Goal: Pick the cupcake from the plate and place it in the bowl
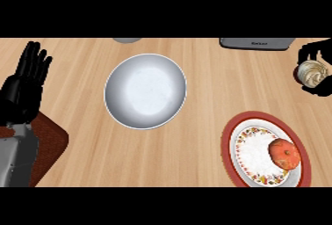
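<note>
Right hand (315,55) grips cupcake (313,72) at table's right edge; left hand (26,83) released; bowl (145,91) mid-table, pumpkin (284,154) on plate (256,154).

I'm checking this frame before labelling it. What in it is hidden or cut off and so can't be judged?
- Cupcake, head view: the right robot hand curls round it, hiding its base; the right edge cuts the hand.
- Grey object, head view: cut by the top edge, unidentifiable.
- Grey appliance, head view: only its lower rim shows; its label is too small to read.
- Brown mat, head view: partly hidden under the resting left robot hand and forearm.
</note>
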